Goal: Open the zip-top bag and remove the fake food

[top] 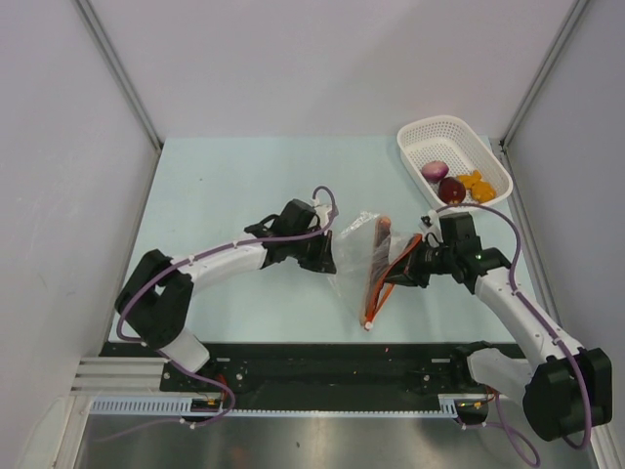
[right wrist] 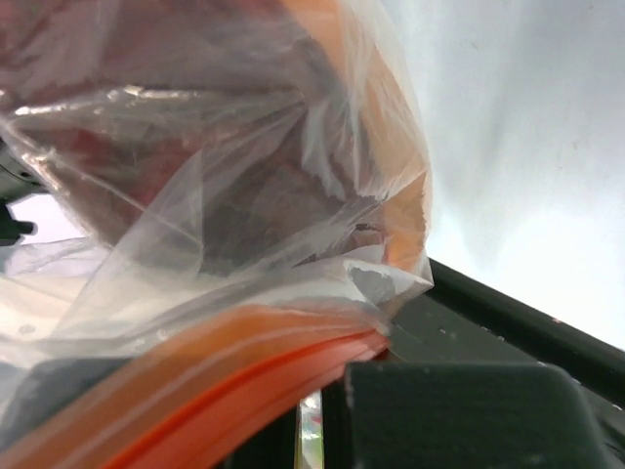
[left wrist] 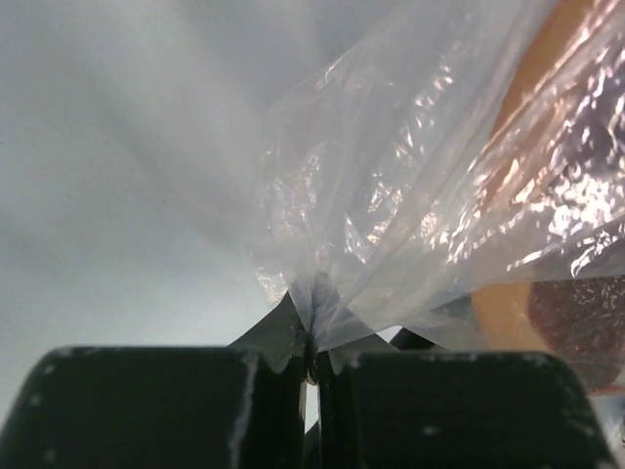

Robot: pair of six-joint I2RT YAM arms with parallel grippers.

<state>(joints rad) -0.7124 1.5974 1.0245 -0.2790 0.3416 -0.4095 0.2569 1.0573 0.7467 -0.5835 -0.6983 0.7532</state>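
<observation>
The crinkled zip-top bag blurs the fake food inside.

You have a pale blue-green desk as the reference; every position below is given from it.

- Behind the desk: a plain white back wall, unmarked.
- Left of the desk: a white side panel. Right of the desk: a matching panel.
- At the desk's rear corners: a slanted aluminium post on the left and another on the right, running along the panel joints.
- Along the desk's near edge: a black rail, then a white slotted strip, then a brushed metal sheet.
- At the desk's near left corner: a ribbed aluminium section.
- Lighting over the desk is even and diffuse, and shadows are soft.
</observation>
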